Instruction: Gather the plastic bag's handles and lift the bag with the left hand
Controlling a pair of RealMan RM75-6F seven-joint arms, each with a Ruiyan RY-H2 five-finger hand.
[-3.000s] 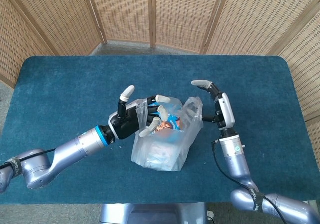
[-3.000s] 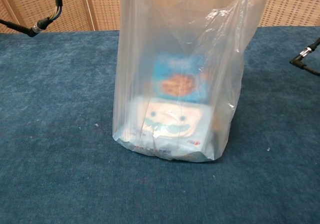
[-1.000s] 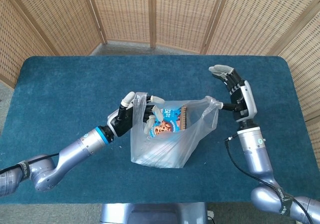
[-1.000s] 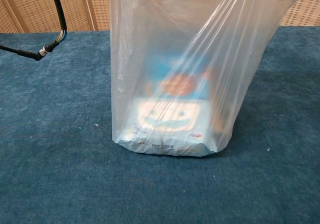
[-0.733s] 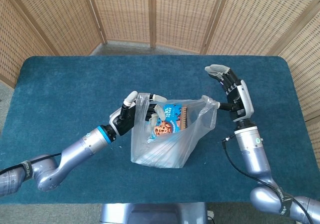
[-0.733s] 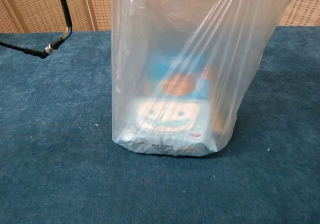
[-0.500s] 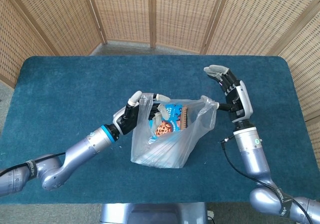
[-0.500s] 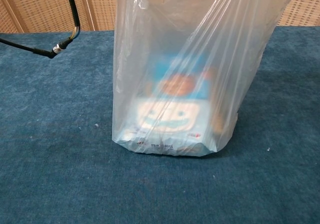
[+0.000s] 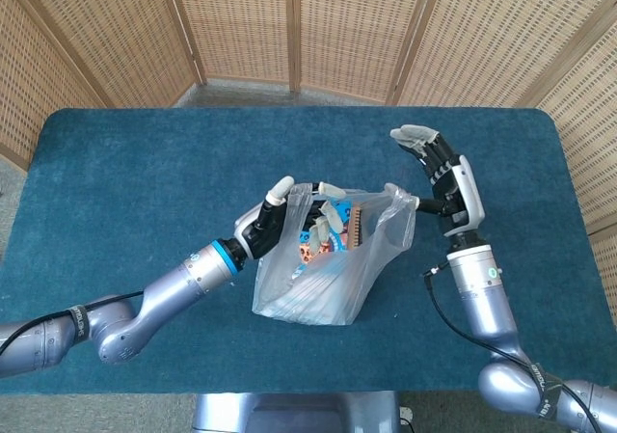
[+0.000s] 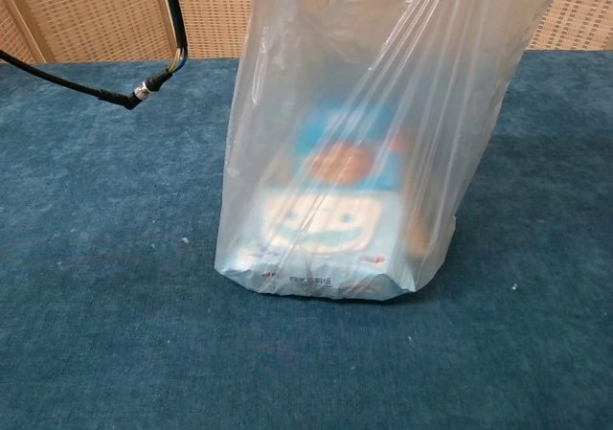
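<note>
From the head view, a clear plastic bag (image 9: 323,264) stands in the middle of the blue surface (image 9: 125,182). The left hand (image 9: 289,216) is at the bag's left top edge. Its fingers (image 9: 331,213) curl over the rim and reach inside the bag, and its thumb sticks up outside, so it is grasping the left handle (image 9: 297,200). The right hand (image 9: 439,177) is at the bag's right side. Its fingers are held close together and point up, but down low it has the right handle (image 9: 400,202) hooked over its thumb and pulls it out to the side, so the plastic looks stretched. Inside the bag there is a blue snack pack (image 9: 323,235). From the chest view, the bag (image 10: 345,162) is very close and its bottom sits flat on the surface (image 10: 115,334). A white box with a smiling face (image 10: 321,224) lies at the bottom, and the blue pack (image 10: 350,152) stands behind it. A black cable (image 10: 115,76) hangs on the left. No hand shows in this view.
</note>
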